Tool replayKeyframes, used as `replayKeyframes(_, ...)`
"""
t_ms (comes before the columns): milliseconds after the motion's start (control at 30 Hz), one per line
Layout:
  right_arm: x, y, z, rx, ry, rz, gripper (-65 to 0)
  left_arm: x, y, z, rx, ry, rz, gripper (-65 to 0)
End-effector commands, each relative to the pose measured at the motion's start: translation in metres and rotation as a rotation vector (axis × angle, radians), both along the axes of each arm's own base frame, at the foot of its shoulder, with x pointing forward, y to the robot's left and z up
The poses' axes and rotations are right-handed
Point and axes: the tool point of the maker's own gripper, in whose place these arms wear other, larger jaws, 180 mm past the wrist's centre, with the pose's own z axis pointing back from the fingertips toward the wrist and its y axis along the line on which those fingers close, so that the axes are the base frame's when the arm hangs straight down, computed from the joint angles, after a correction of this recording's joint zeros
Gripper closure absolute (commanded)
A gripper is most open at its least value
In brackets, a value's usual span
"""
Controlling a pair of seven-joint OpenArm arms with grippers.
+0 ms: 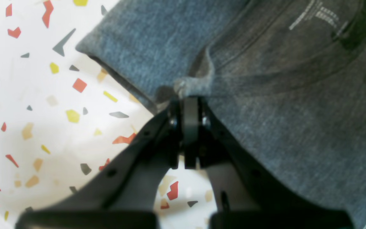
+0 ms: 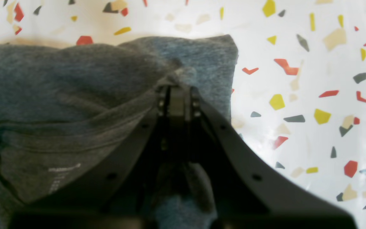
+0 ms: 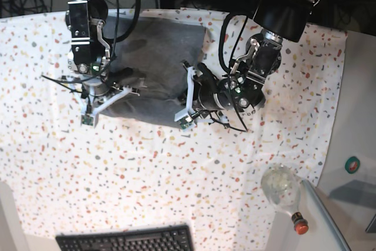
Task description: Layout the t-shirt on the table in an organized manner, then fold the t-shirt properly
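On table, white speckled cloth: t-shirt partly folded, upper centre. Left gripper jaws closed, pinching shirt fabric near collar. Right gripper jaws closed on shirt corner fold. Near edge: keyboard. Corner: clear bottle, red cap. Behind: cables, dark clutter.

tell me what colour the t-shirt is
Heather grey t-shirt, clearest in the right wrist view.

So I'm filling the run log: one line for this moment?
left end effector: shut on t-shirt | right end effector: shut on t-shirt | t-shirt: laid out on table, partly folded
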Motion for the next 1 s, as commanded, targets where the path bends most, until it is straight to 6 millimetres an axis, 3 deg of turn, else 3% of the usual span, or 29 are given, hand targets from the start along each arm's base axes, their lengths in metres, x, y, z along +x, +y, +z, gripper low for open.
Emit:
replayKeyframes(0,0.013,-0.007,0.014,-0.008,-0.056,-0.019,0.0,0.014,-0.006,0.015,-0.032,-0.047,-0.001,0.0)
replayKeyframes(100,0.013,-0.019,0.024,-0.011,-0.085,-0.059,0.0,0.018,-0.012,0.029,-0.052,-0.085,-0.01,0.0)
replayKeyframes(267,0.01,-0.023,0.046,-0.019,-0.141,-0.063,0.0,0.016,-0.02,0.046,-0.072,-0.139,-0.028,0.0)
replayKeyframes(567,0.004,-0.024,0.046,-0.022,-0.138,-0.067,0.0,0.025,-0.025,0.054,-0.083,-0.161,-0.031,0.0)
replayKeyframes(967,0.007,-0.026,0.047,-0.022,-0.142,-0.073,0.0,0.028,-0.028,0.039,-0.075,-0.111,-0.021,0.0)
